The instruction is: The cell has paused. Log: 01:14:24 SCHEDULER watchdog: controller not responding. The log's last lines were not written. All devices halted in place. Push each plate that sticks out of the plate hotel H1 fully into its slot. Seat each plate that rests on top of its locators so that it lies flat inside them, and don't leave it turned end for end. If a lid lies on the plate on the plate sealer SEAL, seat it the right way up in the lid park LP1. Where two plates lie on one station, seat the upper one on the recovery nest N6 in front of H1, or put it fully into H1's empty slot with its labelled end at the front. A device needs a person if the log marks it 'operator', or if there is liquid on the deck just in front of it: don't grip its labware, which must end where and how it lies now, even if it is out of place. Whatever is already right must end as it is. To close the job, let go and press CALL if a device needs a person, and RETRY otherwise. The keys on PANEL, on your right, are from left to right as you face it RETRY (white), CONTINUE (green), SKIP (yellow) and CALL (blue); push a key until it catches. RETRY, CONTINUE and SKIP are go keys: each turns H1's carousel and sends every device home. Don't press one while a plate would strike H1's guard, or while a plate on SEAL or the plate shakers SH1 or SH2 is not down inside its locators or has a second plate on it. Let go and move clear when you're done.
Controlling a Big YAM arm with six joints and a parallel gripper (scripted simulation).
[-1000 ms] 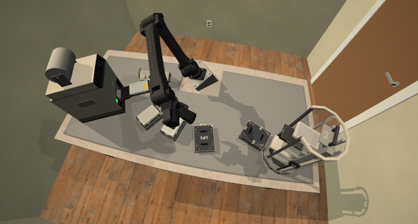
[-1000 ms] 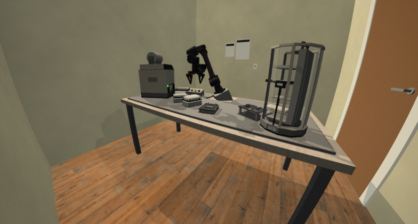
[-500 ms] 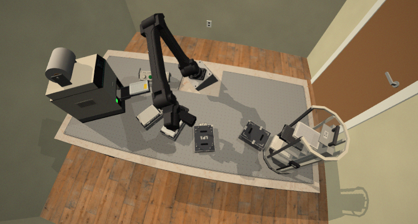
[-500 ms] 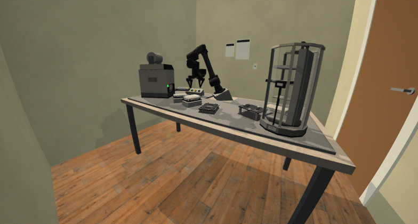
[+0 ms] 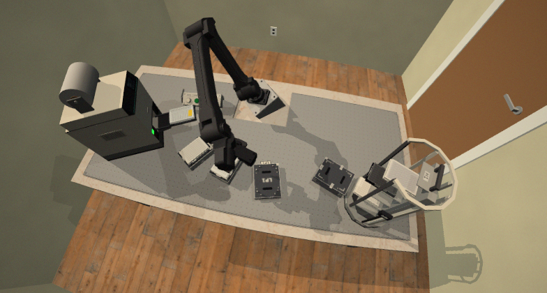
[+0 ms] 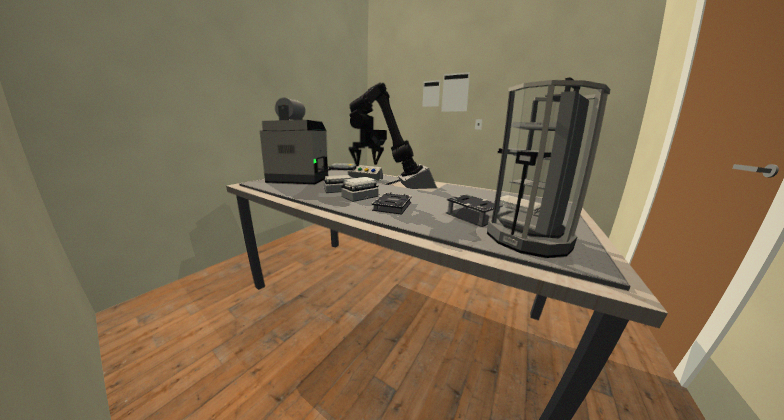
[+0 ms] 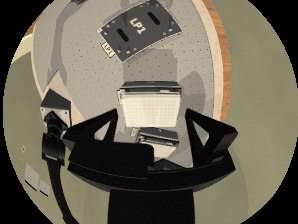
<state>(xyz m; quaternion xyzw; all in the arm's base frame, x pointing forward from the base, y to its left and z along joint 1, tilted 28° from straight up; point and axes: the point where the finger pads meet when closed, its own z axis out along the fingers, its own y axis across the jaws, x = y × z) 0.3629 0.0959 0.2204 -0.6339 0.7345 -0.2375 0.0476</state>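
Observation:
My gripper (image 6: 366, 154) (image 5: 225, 171) is open and empty. It hangs some way above a white well plate (image 7: 149, 110) on a plate shaker, and its fingers frame the plate in the wrist view (image 7: 152, 132). A second white plate (image 5: 195, 151) sits on the shaker to its left. Another plate (image 5: 181, 114) lies on the tray of the sealer (image 5: 111, 114). The lid park LP1 (image 5: 266, 181) and the recovery nest (image 5: 333, 176) are bare. The plate hotel H1 (image 5: 400, 184) holds white plates behind its guard. I cannot tell whether the plate under me lies flat.
The key panel (image 5: 191, 98) stands behind the arm, near the sealer tray, with its coloured keys in the exterior view (image 6: 366, 171). The arm's base (image 5: 260, 97) is at the back of the mat. The table edge runs close in front of the shakers.

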